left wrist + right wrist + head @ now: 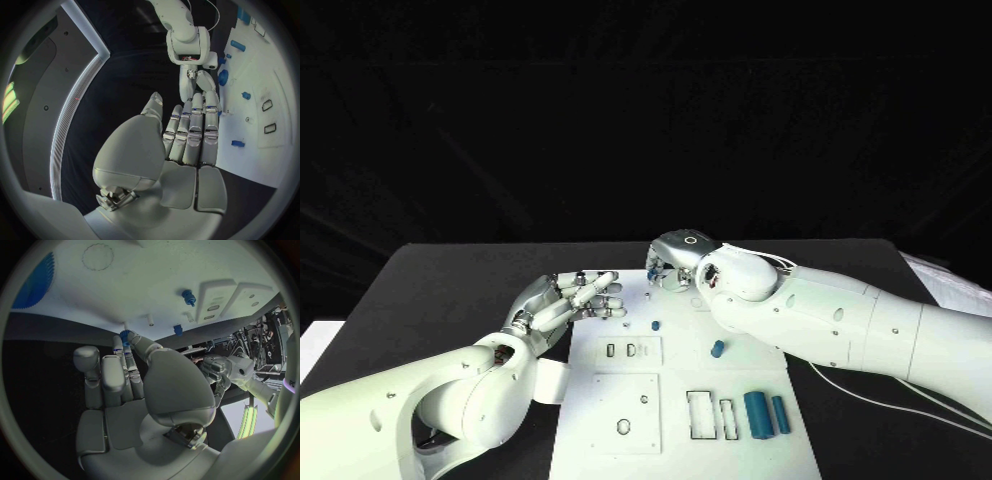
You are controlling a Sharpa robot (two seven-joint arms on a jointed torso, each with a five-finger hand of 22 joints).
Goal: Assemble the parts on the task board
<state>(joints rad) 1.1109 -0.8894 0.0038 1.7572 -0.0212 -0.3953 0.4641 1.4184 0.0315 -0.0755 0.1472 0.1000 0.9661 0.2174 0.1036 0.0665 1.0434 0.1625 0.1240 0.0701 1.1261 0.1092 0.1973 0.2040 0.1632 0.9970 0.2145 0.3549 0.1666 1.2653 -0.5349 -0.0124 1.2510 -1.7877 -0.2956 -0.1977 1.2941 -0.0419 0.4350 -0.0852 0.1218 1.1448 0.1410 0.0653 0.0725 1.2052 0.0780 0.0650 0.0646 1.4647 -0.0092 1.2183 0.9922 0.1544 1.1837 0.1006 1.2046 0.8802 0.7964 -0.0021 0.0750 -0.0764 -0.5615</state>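
The white task board lies mid-table with slots and recesses in it. At the board's far edge my right hand pinches a small blue part between thumb and a fingertip, close over the board's surface. Beside the board's far left corner my left hand hovers with fingers stretched out and nothing in it. A small blue peg stands in the board, and a short blue piece lies to its right. Two long blue blocks lie at the near right.
A blue toothed disc sits on the board near my right hand. Black table surrounds the board. My right forearm crosses above the board's right side. A white sheet edge lies at the table's right.
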